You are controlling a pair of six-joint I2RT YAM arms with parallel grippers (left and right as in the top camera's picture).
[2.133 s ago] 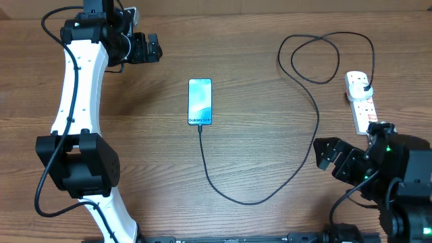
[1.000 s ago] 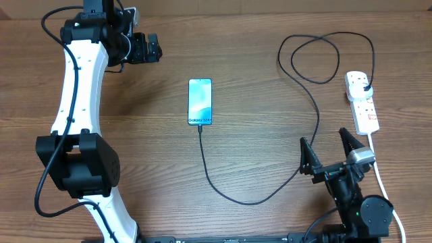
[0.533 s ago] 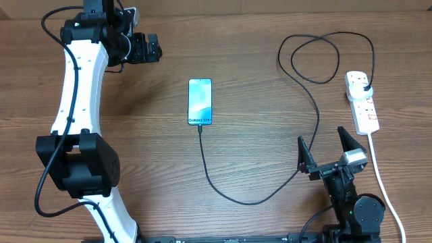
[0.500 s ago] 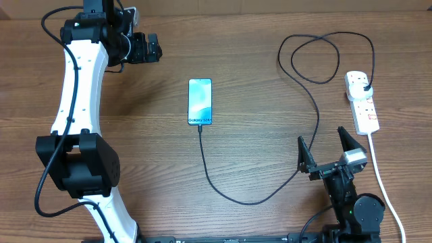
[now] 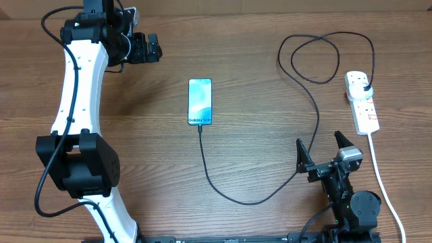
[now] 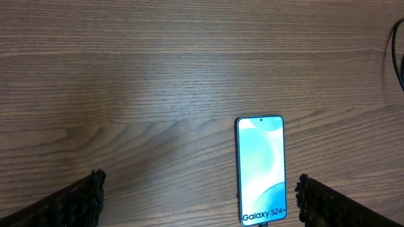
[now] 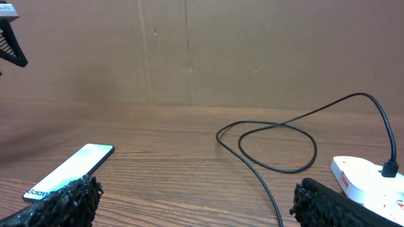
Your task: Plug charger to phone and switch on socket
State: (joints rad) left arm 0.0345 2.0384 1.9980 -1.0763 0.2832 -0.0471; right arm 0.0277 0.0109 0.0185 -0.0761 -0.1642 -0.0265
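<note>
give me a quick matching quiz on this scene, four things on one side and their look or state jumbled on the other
Things:
1. phone
2. charger
3. socket
4. right hand

Look or state:
A. open, holding nothing
B. white with red switches
C. lying flat, screen lit
D. thin, black, with a loop in it

Pairs: 1-C, 2-D, 3-B, 4-A
</note>
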